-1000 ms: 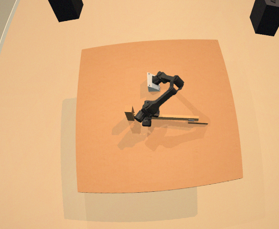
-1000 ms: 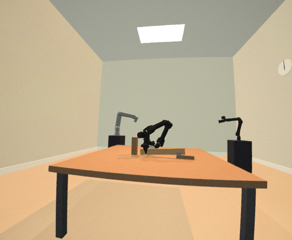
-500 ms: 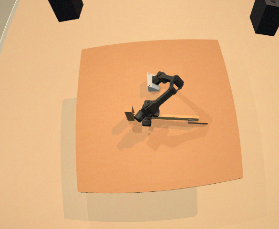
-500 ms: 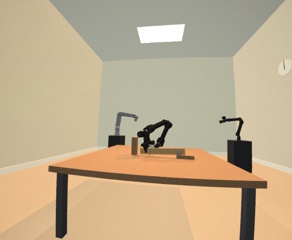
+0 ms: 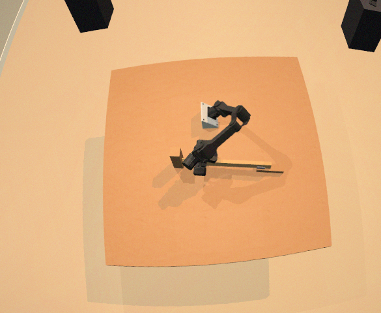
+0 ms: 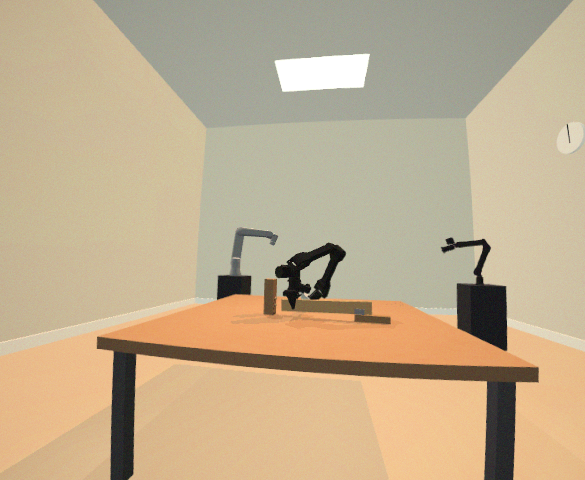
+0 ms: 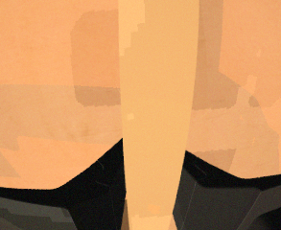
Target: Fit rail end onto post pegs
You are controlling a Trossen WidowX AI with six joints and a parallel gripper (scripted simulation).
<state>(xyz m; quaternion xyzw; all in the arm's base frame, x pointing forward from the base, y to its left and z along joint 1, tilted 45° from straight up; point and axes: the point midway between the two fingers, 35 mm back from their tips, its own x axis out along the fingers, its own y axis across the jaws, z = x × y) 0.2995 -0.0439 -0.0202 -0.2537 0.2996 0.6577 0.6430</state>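
Observation:
The long wooden rail [image 5: 239,163] [image 6: 328,306] [image 7: 159,86] runs from beside the post to the low footboard block [image 5: 273,171] [image 6: 380,319]. Its far end is at the grey bracket [image 5: 260,167] [image 6: 359,311]. Its near end looks raised slightly off the table, and the rail looks close to level. The upright post [image 5: 176,162] [image 6: 269,296] stands left of the near end, with a small gap between them. The pegs are tiny and partly hidden; the holes cannot be seen. My gripper [image 6: 293,306] [image 7: 143,142] is shut on the rail near its post end, with a finger on each side.
The arm's pale base plate [image 5: 204,114] stands on the table [image 5: 150,229] [image 6: 220,338] behind the rail. My upper arm reaches over from the base. Dark pedestals [image 6: 234,285] [image 6: 481,315] with other arms stand beyond the table.

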